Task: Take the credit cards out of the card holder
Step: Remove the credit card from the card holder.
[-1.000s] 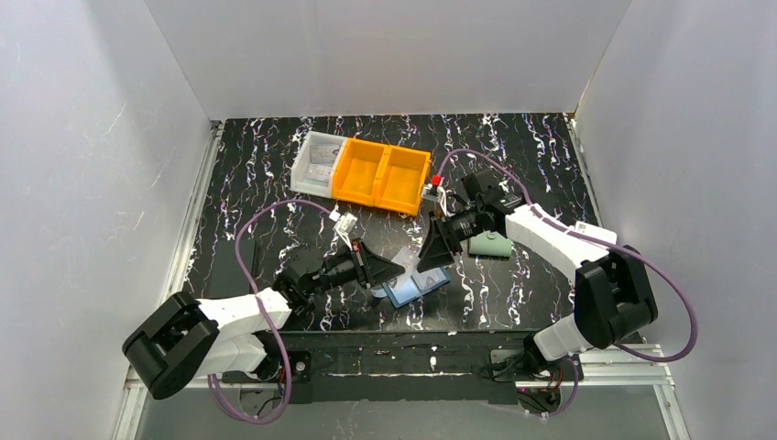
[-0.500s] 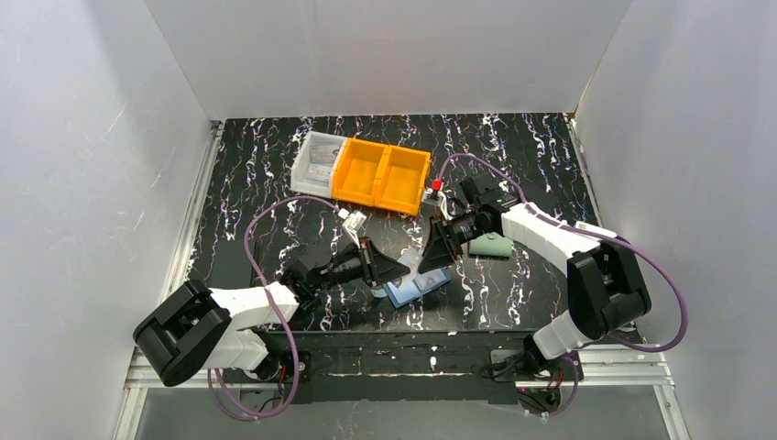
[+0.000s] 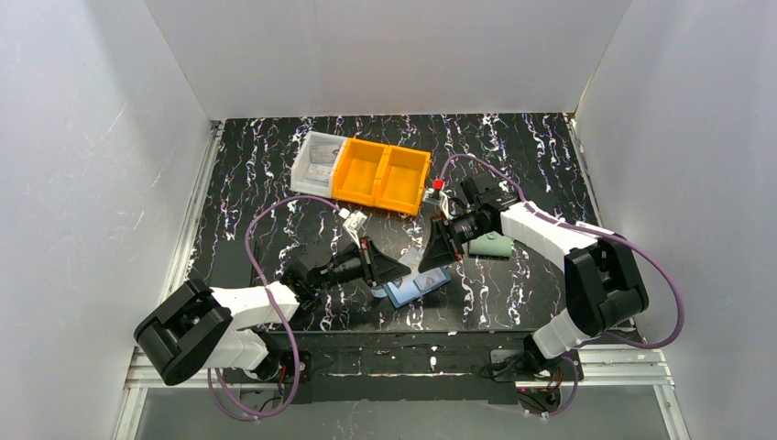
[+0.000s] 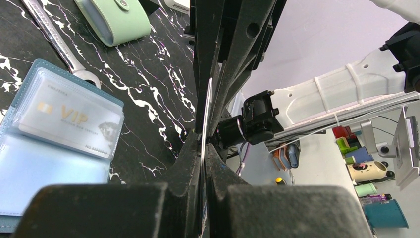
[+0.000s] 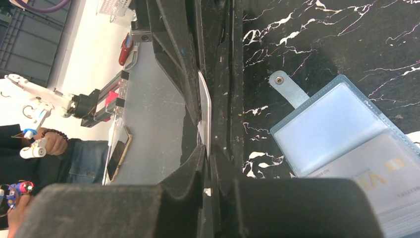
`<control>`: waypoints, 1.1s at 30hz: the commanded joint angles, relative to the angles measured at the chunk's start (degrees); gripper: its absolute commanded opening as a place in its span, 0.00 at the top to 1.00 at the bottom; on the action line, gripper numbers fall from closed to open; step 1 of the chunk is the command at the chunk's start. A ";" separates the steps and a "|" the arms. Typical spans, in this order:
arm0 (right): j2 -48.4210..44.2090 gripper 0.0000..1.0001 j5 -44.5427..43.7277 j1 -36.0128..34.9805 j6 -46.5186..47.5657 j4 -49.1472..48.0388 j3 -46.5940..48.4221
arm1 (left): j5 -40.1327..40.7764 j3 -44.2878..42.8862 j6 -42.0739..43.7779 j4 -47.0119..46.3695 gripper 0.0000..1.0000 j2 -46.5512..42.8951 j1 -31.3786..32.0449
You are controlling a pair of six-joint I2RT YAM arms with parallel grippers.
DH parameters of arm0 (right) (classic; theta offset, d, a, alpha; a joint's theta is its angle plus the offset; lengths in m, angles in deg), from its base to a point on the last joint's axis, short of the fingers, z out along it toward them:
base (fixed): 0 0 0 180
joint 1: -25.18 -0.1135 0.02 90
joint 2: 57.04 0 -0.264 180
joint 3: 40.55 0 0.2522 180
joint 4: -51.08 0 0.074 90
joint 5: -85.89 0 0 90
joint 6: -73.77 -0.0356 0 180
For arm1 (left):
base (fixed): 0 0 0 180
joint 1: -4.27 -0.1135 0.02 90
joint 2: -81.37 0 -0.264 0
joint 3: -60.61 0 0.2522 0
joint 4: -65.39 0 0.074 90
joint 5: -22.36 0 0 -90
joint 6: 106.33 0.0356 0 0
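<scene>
The blue card holder lies open on the table, with a pale VIP credit card in its clear pocket. It also shows in the left wrist view and the right wrist view. My left gripper and right gripper meet tip to tip just above the holder. Both are shut on one pale credit card held on edge between them. The card shows edge-on in the left fingers and in the right fingers.
A grey-green snap wallet lies right of the right gripper, and a steel wrench lies between it and the holder. An orange two-part bin and a clear bin stand at the back.
The left arm has edged a little to the right toward the right gripper. Both grippers stay at the card above the holder.
</scene>
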 commanded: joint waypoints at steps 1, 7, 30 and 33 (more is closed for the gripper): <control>0.18 0.84 3.06 0.13 0.80 0.73 0.20 | -0.28 -1.51 1.16 -1.22 1.00 0.38 0.29; 0.72 0.71 3.84 0.22 0.75 0.69 0.20 | -0.90 -1.91 0.81 -1.88 1.00 1.24 0.43; 0.93 0.99 1.28 0.67 7.64 5.38 0.61 | -4.23 1.26 -1.48 1.24 0.49 -3.76 -2.54; 1.19 0.99 0.26 0.66 10.77 8.06 1.24 | -7.72 1.12 -0.57 4.95 0.43 -5.52 -4.77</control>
